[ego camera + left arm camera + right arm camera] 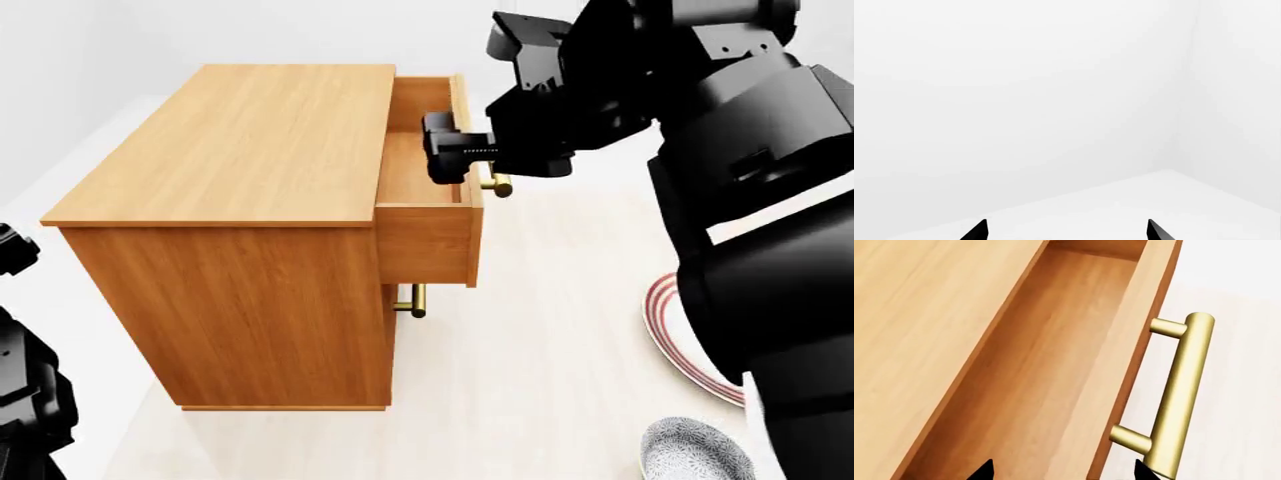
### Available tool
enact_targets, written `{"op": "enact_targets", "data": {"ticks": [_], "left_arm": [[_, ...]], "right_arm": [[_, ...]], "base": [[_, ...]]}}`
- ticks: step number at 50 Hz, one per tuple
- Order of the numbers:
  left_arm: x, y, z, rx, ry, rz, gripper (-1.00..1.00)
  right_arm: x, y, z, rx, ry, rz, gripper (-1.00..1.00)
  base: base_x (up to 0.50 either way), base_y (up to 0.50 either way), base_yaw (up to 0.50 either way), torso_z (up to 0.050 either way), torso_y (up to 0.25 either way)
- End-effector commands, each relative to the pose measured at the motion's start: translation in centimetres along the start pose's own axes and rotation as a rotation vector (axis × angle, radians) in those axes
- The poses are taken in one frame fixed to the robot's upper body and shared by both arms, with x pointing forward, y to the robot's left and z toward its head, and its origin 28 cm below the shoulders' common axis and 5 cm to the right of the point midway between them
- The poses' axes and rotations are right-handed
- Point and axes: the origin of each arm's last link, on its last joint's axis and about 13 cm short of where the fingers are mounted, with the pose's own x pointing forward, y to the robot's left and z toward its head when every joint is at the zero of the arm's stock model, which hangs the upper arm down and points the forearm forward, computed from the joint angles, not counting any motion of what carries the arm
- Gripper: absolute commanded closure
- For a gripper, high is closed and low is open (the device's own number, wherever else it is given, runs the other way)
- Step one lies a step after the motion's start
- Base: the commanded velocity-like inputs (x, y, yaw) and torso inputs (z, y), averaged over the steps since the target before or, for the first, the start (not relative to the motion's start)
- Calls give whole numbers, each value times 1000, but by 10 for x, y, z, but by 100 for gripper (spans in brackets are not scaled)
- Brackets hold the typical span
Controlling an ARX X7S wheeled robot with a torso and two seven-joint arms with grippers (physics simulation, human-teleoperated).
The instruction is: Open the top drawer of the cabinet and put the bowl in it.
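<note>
right tool (pixel 461 150): over the front panel of the top drawer (pixel 424 215), tips spread apart in the wrist view, astride the panel, one inside the box and one outside; brass handle (pixel 1179 395) just beside and outboard of it, not between the tips
left tool (pixel 1066 231): only two dark tips seen, set apart, nothing between them, facing blank white wall
top drawer: pulled partly out of the cabinet (pixel 240 200), bare wood box inside, nothing in it
bowl (pixel 694 452): on the floor surface (pixel 561 330), well apart from the right tool, back toward the robot's base, beside the red-rimmed plate (pixel 674 335); partly cut by frame edge
step, judged: opening still under way; bowl pickup not yet started
risk 1: slot looks narrow next to the bowl, so the bowl may catch on the cabinet top lip or front panel; cause is too short a pull
risk 2: tool lifting away could snag the handle or nudge the drawer back in
risk 3: bowl sits close under the right arm, awkward reach, rim pinch could slip or tip it
risk 4: grabbing the plate by mistake
edges: front panel top edge directly under the tool; cabinet top lip just inboard
open room: floor outboard of the handle is free; above the drawer is free
</note>
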Motion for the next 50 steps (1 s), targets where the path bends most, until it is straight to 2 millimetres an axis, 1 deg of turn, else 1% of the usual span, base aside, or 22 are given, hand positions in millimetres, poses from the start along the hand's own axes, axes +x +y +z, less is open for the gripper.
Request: {"op": "enact_targets", "data": {"ticks": [1, 5, 21, 33, 43, 50], "left_arm": [[0, 0, -1, -1, 2, -1, -100], [0, 0, 0, -2, 1, 0, -100], [-1, -1, -1, -7, 4, -3, -100], [-2, -2, 0, -10, 2, -7, -100], [-2, -2, 1, -18, 8, -9, -100], [-2, -2, 1, -19, 10, -7, -100]], "right_arm": [[6, -8, -5, 13, 10, -25, -100], [4, -12, -6, 14, 13, -46, -100], [-10, -36, -8, 64, -6, -129, -100], [-24, -53, -10, 87, -7, -202, -100], [-26, -61, -14, 81, 19, -238, -100], [-30, -67, -15, 74, 28, -270, -100]], "base": [[0, 0, 0, 0, 0], [0, 0, 0, 0, 0], [0, 0, 0, 0, 0], [0, 0, 0, 0, 0], [0, 0, 0, 0, 0], [0, 0, 0, 0, 0]]}}
